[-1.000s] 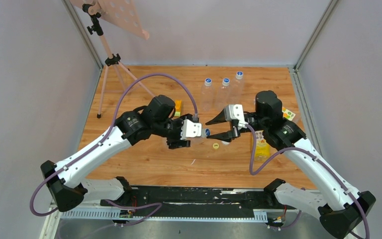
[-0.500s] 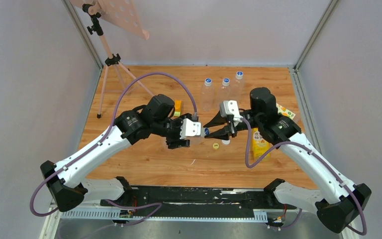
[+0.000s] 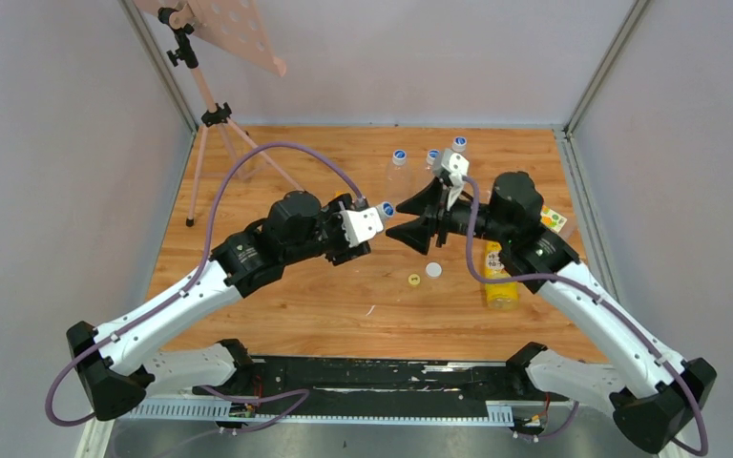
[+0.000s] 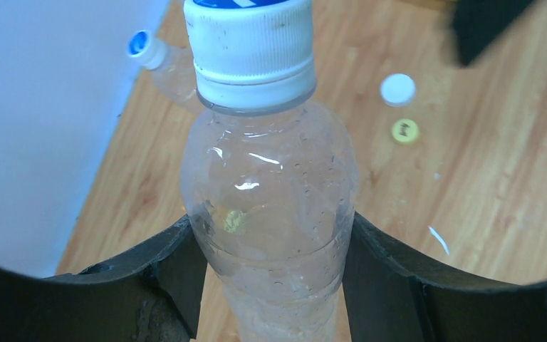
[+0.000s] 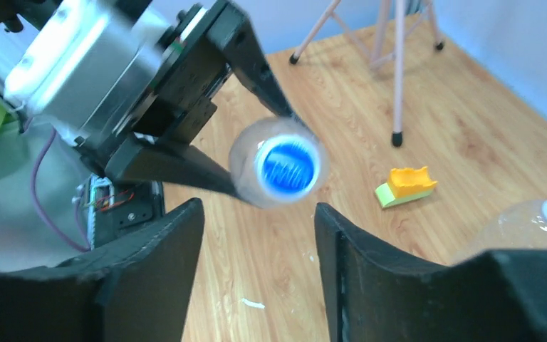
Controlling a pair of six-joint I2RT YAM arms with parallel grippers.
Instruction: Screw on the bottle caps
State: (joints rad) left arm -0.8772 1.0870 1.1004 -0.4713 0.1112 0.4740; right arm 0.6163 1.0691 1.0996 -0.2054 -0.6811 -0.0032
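Over table (image 3: 277, 296), left gripper (image 4: 271, 228) grasping bottle (image 4: 271, 178) (near level), cap (image 4: 251, 50) toward gaping right gripper (image 5: 258, 206).

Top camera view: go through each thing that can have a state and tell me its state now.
Slim clear plastic bottle: gripped in left claw, blue-and-white screw cap on its neck.
Left claw: shut on the bottle.
Right claw: open, facing the cap, not touching.
Small yellow plastic cap: loose on wooden table.
Small white plastic cap: loose on table.
Yellow plastic bottle: lying on its side.
Three clear bottles at back: upright, capped.
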